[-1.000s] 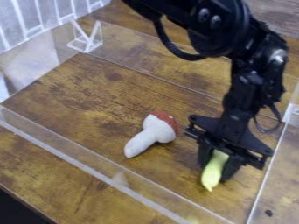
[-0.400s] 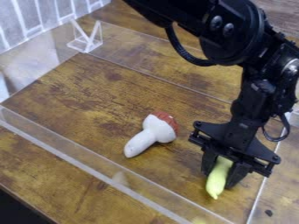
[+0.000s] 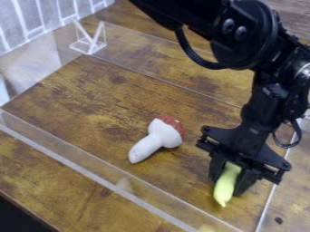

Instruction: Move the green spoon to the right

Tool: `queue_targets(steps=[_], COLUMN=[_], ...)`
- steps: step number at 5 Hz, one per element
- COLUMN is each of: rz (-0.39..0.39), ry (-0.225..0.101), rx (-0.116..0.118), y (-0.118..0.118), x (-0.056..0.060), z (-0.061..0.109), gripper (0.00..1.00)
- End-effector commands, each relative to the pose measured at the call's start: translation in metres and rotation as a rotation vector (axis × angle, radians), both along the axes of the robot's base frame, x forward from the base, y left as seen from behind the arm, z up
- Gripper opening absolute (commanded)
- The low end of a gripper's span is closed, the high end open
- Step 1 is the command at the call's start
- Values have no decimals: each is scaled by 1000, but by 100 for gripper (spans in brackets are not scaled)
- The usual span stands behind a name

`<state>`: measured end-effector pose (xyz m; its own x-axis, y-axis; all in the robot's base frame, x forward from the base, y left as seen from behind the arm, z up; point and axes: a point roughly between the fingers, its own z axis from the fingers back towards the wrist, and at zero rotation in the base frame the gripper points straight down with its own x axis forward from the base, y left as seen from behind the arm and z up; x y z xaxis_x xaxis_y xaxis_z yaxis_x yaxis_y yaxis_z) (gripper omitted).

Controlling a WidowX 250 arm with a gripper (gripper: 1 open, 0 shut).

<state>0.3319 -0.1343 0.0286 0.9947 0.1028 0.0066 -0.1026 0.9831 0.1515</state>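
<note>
Look at the toy mushroom (image 3: 157, 140) lying on its side on the wooden table (image 3: 85, 100). It is white with a red cap, and the cap points toward the back right. Your black gripper (image 3: 237, 174) is down low to the right of the mushroom, pointing straight down at the wood. Its jaws are pressed in tight on the green spoon (image 3: 227, 187), pinching it near its top. You can see the spoon's yellow-green handle poking out below the jaws, right by the table. The spoon sits well to the right of the mushroom, a bit nearer the front. A clear plastic wall (image 3: 72, 161) runs along the table in front of the mushroom.
</note>
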Motion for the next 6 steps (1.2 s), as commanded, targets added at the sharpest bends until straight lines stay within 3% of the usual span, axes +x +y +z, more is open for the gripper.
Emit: queue_targets(steps=[1,2,3,4,5,6], rz=[22,28,115,201,244,283], ry=[-39,-36,-23,-15,-16,-18], rx=[-4,6,-5,-24,-51,-92], y=[15,23,18,12,22,33], x=[3,-1,5,13,13,15], z=[19,20,24,27,31,37], gripper=[0,0,100,100,100,100])
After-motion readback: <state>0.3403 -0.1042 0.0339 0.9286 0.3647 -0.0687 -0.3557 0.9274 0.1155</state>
